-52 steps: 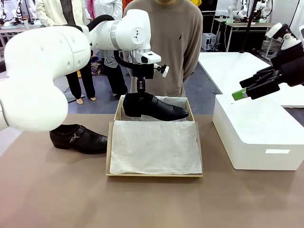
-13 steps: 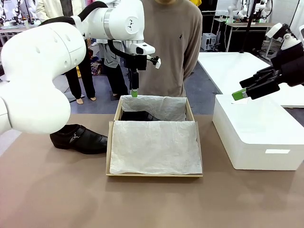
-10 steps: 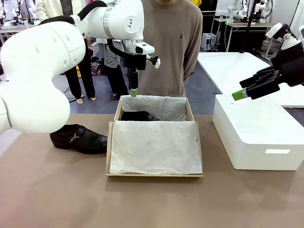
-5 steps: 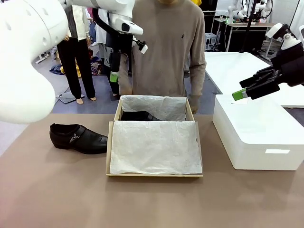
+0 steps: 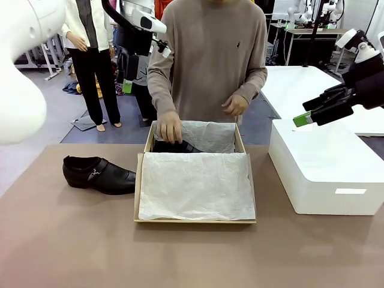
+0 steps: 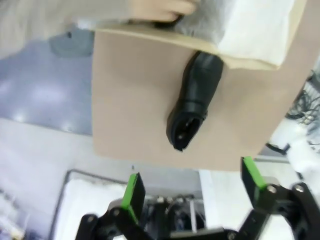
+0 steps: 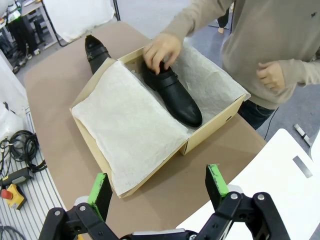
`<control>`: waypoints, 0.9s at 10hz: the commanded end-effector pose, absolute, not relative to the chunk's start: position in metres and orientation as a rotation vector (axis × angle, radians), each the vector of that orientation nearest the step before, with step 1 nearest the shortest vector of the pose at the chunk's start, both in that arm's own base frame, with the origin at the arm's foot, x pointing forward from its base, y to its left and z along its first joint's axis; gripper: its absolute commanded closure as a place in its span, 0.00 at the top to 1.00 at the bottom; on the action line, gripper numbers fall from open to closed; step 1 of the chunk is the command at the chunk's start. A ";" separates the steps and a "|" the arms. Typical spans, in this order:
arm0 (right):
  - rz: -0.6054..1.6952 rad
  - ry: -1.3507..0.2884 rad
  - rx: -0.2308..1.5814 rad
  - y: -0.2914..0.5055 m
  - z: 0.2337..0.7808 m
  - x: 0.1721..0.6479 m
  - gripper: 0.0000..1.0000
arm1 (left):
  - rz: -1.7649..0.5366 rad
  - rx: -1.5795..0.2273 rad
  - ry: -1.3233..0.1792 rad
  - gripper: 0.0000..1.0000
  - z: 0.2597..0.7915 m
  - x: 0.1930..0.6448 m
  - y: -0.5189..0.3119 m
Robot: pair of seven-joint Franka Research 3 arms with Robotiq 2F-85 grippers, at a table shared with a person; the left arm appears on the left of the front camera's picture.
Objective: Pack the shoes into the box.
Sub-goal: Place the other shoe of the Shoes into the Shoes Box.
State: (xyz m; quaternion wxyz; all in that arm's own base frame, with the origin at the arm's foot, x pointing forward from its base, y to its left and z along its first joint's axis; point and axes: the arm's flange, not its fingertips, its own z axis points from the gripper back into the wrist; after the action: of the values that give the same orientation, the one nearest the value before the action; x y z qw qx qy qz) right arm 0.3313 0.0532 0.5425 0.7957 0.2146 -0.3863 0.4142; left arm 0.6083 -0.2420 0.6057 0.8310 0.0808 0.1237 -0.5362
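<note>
One glossy black shoe (image 5: 99, 174) lies on the table left of the box (image 5: 138, 191), also seen from above (image 6: 195, 97) (image 7: 97, 50). The other shoe (image 7: 173, 93) lies in the back part of the tan, tissue-lined box (image 7: 210, 134), its top just showing (image 5: 180, 146). The person's hand (image 5: 170, 128) (image 7: 160, 50) rests on that shoe's heel end. My left gripper (image 5: 128, 88) (image 6: 192, 184) hangs open and empty, high up and to the left behind the table. My right gripper (image 5: 305, 113) (image 7: 158, 187) is open and empty above the white block-shaped box.
A big white block-shaped box (image 5: 327, 174) stands on the right of the table. White tissue paper (image 5: 195, 186) covers the front of the shoebox. The person (image 5: 210, 60) stands at the far edge, the other hand (image 5: 234, 105) held above the box.
My left arm has risen and swung left, away from the box. The person has reached a hand into the box onto the shoe there. The right arm has not moved.
</note>
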 end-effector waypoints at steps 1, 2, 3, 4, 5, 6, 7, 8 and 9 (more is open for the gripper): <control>0.905 -0.842 0.472 0.053 0.542 0.334 1.00 | -1.028 0.247 0.304 1.00 0.559 0.538 -0.199; 0.905 -0.842 0.472 0.053 0.542 0.334 1.00 | -1.045 0.252 0.312 1.00 0.555 0.533 -0.188; 0.905 -0.842 0.472 0.053 0.542 0.334 1.00 | -1.065 0.209 0.245 1.00 0.555 0.532 -0.176; 0.905 -0.842 0.472 0.053 0.542 0.334 1.00 | -1.067 0.169 0.196 1.00 0.557 0.532 -0.162; 0.905 -0.842 0.472 0.053 0.542 0.334 1.00 | -1.101 0.132 0.142 1.00 0.559 0.537 -0.144; 0.905 -0.842 0.472 0.053 0.542 0.334 1.00 | -1.135 0.103 0.104 1.00 0.561 0.545 -0.130; 0.905 -0.842 0.472 0.053 0.542 0.334 1.00 | -1.184 0.075 0.060 1.00 0.561 0.557 -0.120; 0.905 -0.842 0.472 0.053 0.542 0.334 1.00 | -1.263 0.048 0.018 1.00 0.557 0.569 -0.111; 0.905 -0.842 0.472 0.053 0.542 0.334 1.00 | -1.376 0.012 0.001 1.00 0.553 0.579 -0.102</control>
State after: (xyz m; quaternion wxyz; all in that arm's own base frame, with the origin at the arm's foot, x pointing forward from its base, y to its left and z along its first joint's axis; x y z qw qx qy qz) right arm 0.3313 0.0533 0.5427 0.7957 0.2142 -0.3864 0.4143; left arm 0.5796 -0.1096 0.5639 0.8095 0.0364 0.0097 -0.5859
